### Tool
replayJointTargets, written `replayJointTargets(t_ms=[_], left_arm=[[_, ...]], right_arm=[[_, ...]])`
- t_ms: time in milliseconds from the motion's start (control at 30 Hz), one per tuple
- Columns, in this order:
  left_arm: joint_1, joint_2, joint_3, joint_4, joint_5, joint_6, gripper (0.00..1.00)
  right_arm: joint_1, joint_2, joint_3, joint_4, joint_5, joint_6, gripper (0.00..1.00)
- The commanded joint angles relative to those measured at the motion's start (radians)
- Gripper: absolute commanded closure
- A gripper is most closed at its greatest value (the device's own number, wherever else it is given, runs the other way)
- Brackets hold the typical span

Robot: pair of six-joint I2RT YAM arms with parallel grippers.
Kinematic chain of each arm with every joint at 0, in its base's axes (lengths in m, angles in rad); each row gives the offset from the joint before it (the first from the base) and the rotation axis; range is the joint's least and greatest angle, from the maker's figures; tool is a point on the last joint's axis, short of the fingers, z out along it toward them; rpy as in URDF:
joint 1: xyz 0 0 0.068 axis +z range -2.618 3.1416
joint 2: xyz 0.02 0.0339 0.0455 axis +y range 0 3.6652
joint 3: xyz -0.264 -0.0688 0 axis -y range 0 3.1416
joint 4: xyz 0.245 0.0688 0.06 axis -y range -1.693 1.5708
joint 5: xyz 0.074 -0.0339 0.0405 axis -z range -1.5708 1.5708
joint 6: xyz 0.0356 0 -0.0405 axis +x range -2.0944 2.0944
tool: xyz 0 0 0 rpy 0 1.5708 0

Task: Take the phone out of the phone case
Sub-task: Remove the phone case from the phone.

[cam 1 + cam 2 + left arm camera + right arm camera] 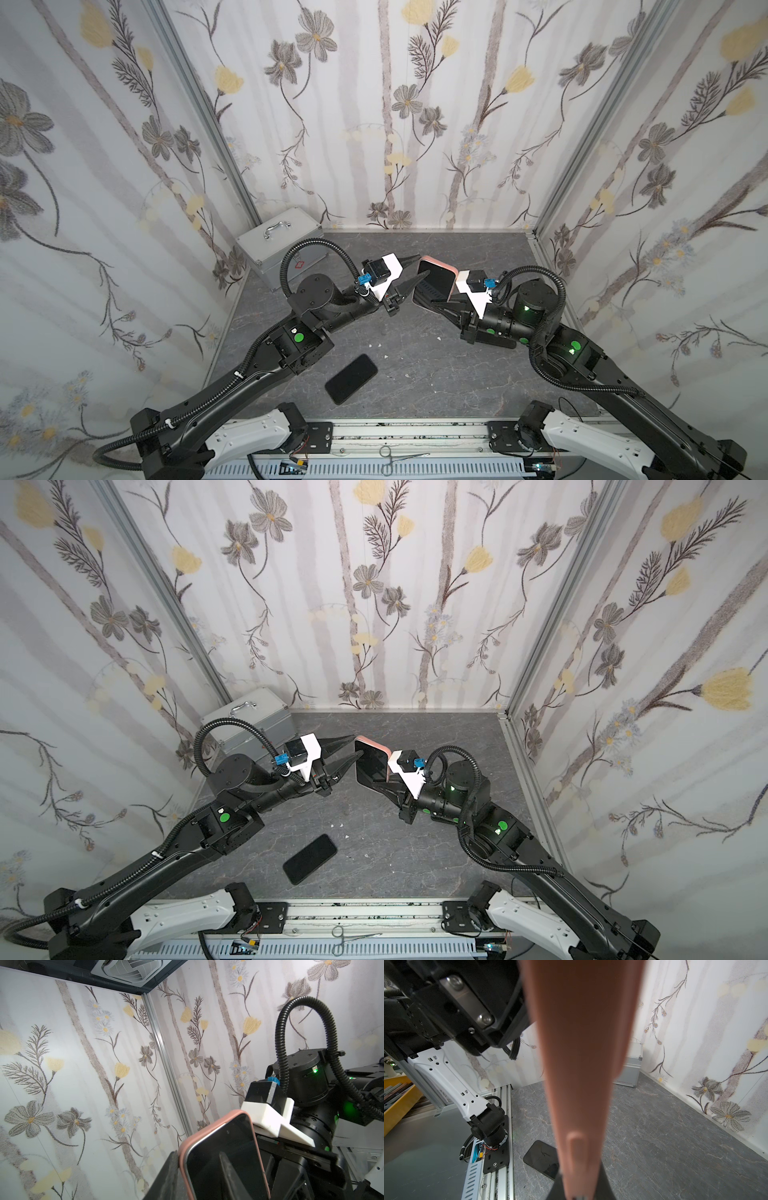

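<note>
Pink phone case (440,264) is held on end above the middle of the worktop (457,374), toward its far edge, with its long axis near upright and leaning. Its lower end is clamped in the right gripper (438,305), jaws closed on it. A glossy black face with a silver rim is seen inside the pink lip, so the phone (434,284) is judged not yet out. The left gripper (419,267) is set at the free upper corner, with the case directly to its right. Its jaws are narrowly parted, 1 finger behind the pink back and 1 on the screen side; whether a pinch is made cannot be told. The left arm is nearer that corner, so the peel is expected from it. 1 loose black phone (351,379) is noted flat near the front edge, left of centre, well apart from both claws.
</note>
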Motion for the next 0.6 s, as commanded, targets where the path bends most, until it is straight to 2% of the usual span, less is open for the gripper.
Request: replayJointTargets(t_ms=[0,67,133,200,300,567], left_arm=[[-0.001,0.004,-0.003,0.01,0.032,0.006,0.66],[0.001,0.001,-0.005,0.011,0.024,0.008,0.63],[-0.001,-0.006,-0.008,0.012,0.011,0.012,0.55],[-0.002,-0.012,-0.009,0.012,0.003,0.014,0.54],[-0.001,-0.016,-0.012,0.012,0.0,0.015,0.54],[-0.001,-0.01,-0.012,0.012,0.014,0.012,0.61]], right_arm=[[0.008,0.007,0.01,0.048,-0.012,-0.014,1.0],[0.01,0.007,0.007,0.052,0.001,-0.012,1.0],[0.01,-0.001,0.0,0.061,0.043,0.004,1.0],[0.01,-0.01,-0.008,0.065,0.097,0.016,1.0],[0.01,-0.017,-0.016,0.069,0.143,0.026,1.0],[0.01,0.001,-0.004,0.072,0.1,0.034,1.0]])
